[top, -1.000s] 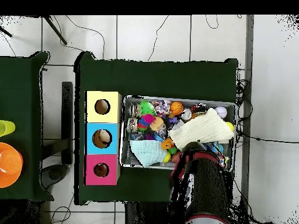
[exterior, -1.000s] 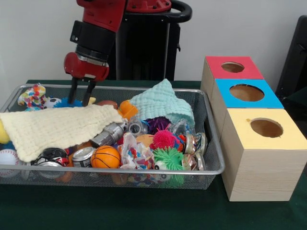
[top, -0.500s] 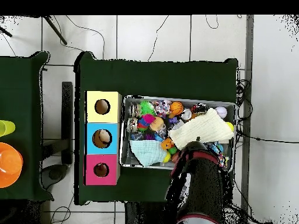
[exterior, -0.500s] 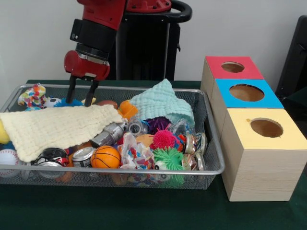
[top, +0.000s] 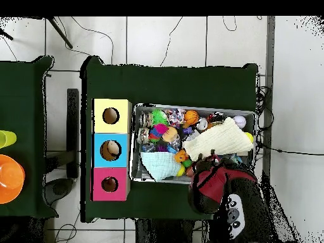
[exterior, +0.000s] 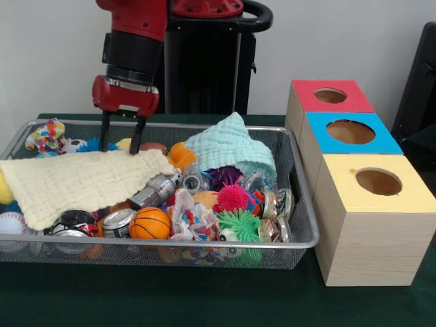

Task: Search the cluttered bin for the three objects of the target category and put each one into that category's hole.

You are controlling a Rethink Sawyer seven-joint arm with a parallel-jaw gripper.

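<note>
While hanging at the upper left of the front view over the far rim of the wire bin (exterior: pixel 300 240), held the pincer (exterior: pixel 120 140) spread and empty above the cream cloth (exterior: pixel 78 180). Judged the search barely begun, with no object lifted clear, though something pale sat inside the blue hole (top: pixel 111 150) in the overhead view. Counted three box holes, two cloths, one basketball (exterior: pixel 150 223), one baseball (exterior: pixel 11 225), several cans and spiky balls; could not tell the target category.

Yellow cloth (exterior: pixel 78 180) and mint cloth (exterior: pixel 230 147) blanket much of the packed bin (exterior: pixel 300 204).
</note>
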